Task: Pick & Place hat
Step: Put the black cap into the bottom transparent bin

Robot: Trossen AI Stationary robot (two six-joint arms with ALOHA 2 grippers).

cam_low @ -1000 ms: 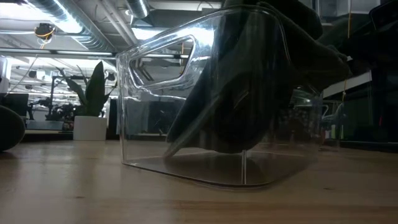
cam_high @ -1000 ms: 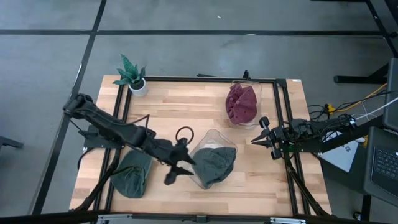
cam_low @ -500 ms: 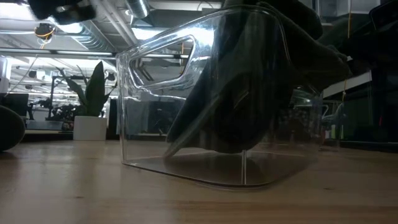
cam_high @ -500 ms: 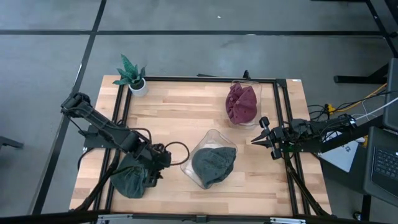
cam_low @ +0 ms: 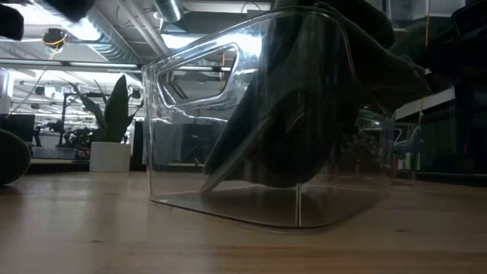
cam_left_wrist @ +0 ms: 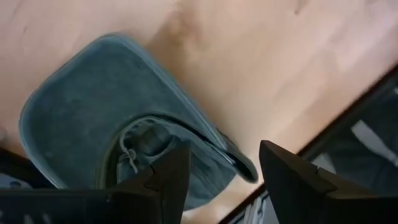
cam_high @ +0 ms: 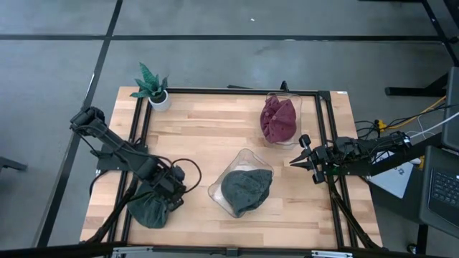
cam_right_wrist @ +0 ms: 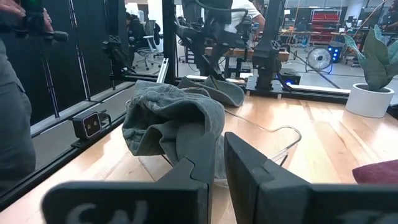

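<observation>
Left gripper (cam_high: 172, 192): hangs over the loose green hat at the table's front left corner. Its two dark fingers (cam_left_wrist: 163, 180) stand apart in the left wrist view, with wood and the hat's edge showing in the gap. It grasps nothing.
Loose hat (cam_high: 150, 204): a green cap lying on the wood at the front left, partly under the left arm. In the left wrist view (cam_left_wrist: 112, 118) it lies with its inside up, brim toward the upper left.
Bin (cam_high: 247, 159): a clear plastic tub near the middle of the table's front half, tipped at an angle to the table edges. In the low view (cam_low: 190, 114) it fills most of the picture, standing on the wood.
Hat in bin (cam_high: 246, 188): a second green hat, crumpled inside the clear tub and rising above its rim in the right wrist view (cam_right_wrist: 177, 127).
Red hat (cam_high: 279, 119): bunched in another clear tub (cam_high: 290, 98) at the back right of the table.
Right gripper (cam_high: 302, 159): waits at the table's right edge, pointing toward the middle, close to both tubs. Its fingers (cam_right_wrist: 193, 171) are nearly closed, with only a thin slit between them and nothing in it.
Plant (cam_high: 152, 86): a small green plant in a white pot at the back left corner.
Table (cam_high: 208, 129): light wood inside a black frame.
</observation>
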